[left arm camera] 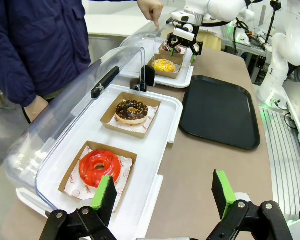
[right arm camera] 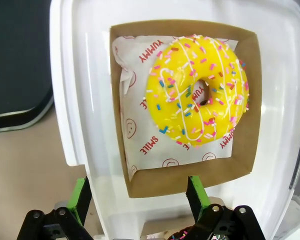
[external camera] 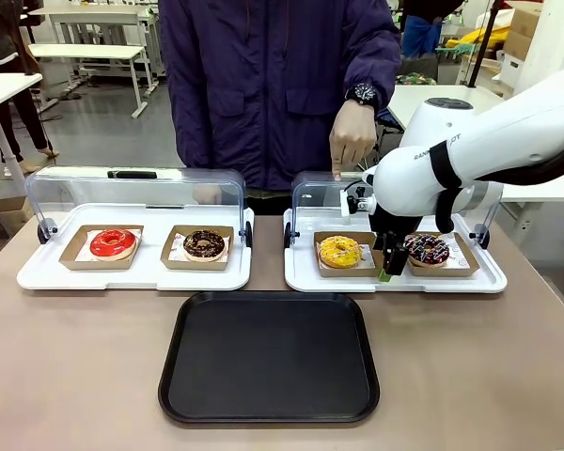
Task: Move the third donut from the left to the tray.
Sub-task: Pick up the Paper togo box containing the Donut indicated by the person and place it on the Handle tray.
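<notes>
Plainly spread, the right gripper [right arm camera: 138,200] straddles a corner of the brown holder [right arm camera: 155,183] under the yellow donut [right arm camera: 197,90] — touching it or not, the wrist view cannot settle. From the front, that donut sits in the right white tray [external camera: 395,282], just behind the black tray [external camera: 268,357]; the left gripper [left arm camera: 162,195] hangs likewise spread.

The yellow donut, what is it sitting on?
The yellow donut lies on white paper printed with red words and smileys, inside a brown cardboard holder on a white tray. The paper directly beneath the donut is covered.
</notes>
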{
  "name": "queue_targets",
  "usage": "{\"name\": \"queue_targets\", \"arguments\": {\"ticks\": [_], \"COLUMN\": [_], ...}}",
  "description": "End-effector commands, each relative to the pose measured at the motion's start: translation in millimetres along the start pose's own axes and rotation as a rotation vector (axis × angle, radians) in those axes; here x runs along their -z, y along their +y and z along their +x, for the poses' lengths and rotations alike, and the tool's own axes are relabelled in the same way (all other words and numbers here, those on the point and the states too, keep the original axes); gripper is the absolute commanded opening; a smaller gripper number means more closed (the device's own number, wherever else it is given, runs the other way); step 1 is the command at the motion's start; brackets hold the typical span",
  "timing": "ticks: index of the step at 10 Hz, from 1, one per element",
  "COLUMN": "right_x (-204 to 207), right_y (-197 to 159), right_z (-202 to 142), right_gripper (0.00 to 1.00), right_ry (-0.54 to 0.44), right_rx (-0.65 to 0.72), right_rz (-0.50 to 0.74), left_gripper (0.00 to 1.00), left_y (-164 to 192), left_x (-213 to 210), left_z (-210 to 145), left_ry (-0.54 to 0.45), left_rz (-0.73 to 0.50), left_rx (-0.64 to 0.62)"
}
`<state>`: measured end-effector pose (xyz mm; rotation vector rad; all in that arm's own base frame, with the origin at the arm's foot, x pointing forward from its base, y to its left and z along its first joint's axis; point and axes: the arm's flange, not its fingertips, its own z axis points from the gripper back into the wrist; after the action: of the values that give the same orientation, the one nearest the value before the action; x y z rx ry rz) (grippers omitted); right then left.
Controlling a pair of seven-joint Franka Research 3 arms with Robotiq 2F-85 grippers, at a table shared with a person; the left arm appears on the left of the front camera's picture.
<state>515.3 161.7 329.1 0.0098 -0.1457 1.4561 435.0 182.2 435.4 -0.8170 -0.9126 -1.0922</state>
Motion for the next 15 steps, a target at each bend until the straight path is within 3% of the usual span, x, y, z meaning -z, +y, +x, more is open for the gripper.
{"name": "queue_targets", "arguments": {"ticks": [1,10,11,12,13,14,15], "right_x": [3.9,23.0,23.2,24.1,25.2,25.7,27.4], "right_y": [-13.0,-27.0,-26.3,-26.0,-23.4,-21.2,-19.7], "right_z": [3.1,2.4,3.5,4.5,5.1,5.0,5.0], "right_gripper": [1.00,1.00,0.41,0.41,0.00,0.39,0.00], "right_ry": [0.015,0.007,0.008,0.012,0.014,0.016,0.021], "right_rx": [0.004,-0.024,-0.032,-0.041,-0.047,-0.051,-0.054], "right_rz": [-0.025,-0.027,-0.019,-0.013,-0.011,-0.011,-0.011], "left_gripper": [1.00,1.00,1.00,1.00,1.00,1.00,1.00], "left_y": [-1.1,-1.1,-1.1,-1.1,-1.1,-1.1,-1.1], "left_x": [-0.1,-0.1,-0.1,-0.1,-0.1,-0.1,-0.1], "left_z": [1.9,1.9,1.9,1.9,1.9,1.9,1.9], "left_ry": [-0.002,-0.002,-0.002,-0.002,-0.002,-0.002,-0.002], "left_rz": [0.000,0.000,0.000,0.000,0.000,0.000,0.000], "left_rx": [0.008,0.008,0.008,0.008,0.008,0.008,0.008]}}
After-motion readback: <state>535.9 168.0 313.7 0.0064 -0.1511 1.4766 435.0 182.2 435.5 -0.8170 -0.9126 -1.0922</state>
